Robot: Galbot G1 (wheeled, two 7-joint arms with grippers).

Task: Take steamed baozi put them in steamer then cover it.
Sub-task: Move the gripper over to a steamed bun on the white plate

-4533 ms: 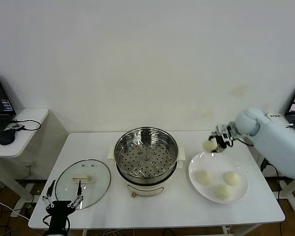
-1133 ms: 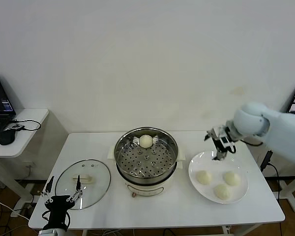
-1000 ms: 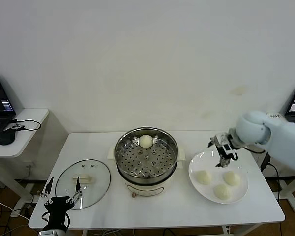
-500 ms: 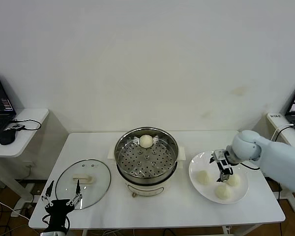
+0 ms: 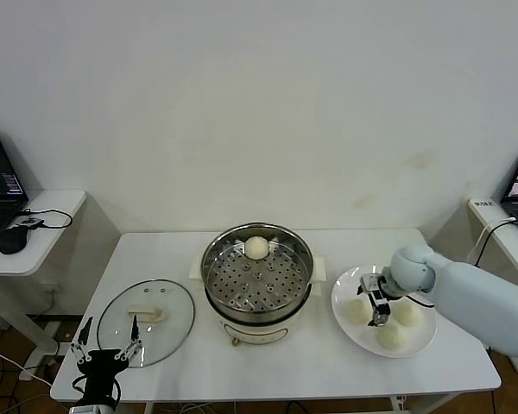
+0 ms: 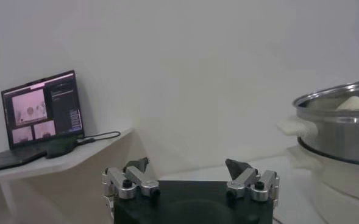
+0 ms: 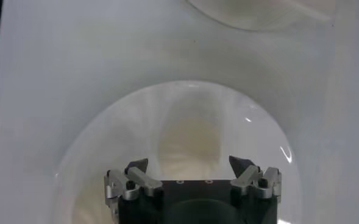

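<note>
So in the head view the right gripper [image 5: 374, 302] is down over the white plate [image 5: 420, 337], hovering right by the three steamed baozi [image 5: 356, 310] that sit there. One more bun [image 5: 256, 247] is already inside the steamer [image 5: 256, 274], resting on the perforated tray at the far side. The cover [image 5: 145, 317] lies flat on the table [image 5: 268, 366] to the left of the steamer, handle up.

The right wrist view gives what the head cam can't: the right gripper [image 7: 190, 170] has its fingers [image 7: 136, 168] spread wide with nothing between them, plate [image 7: 94, 140] curving underneath and a pale bun [image 7: 188, 137] just ahead of the tips. You also get a sliver of the steamer base at one edge.

The left gripper [image 5: 104, 355] is held up above the table at the near table edge, just in front of the cover. Its own camera shows the left gripper [image 6: 190, 175] fingers wide apart too, plus stuff the head view barely hints at: the steamer wall [image 6: 341, 131] from the side with the bun [image 6: 357, 103] poking above the rim, and a laptop [image 6: 39, 119] open on a side desk [image 6: 51, 161]. The head view catches that laptop's edge and a mouse [image 5: 12, 241] beside it.

There's something on the laptop screen but I can't read any of it, and no brand or label is visible on the steamer
</note>
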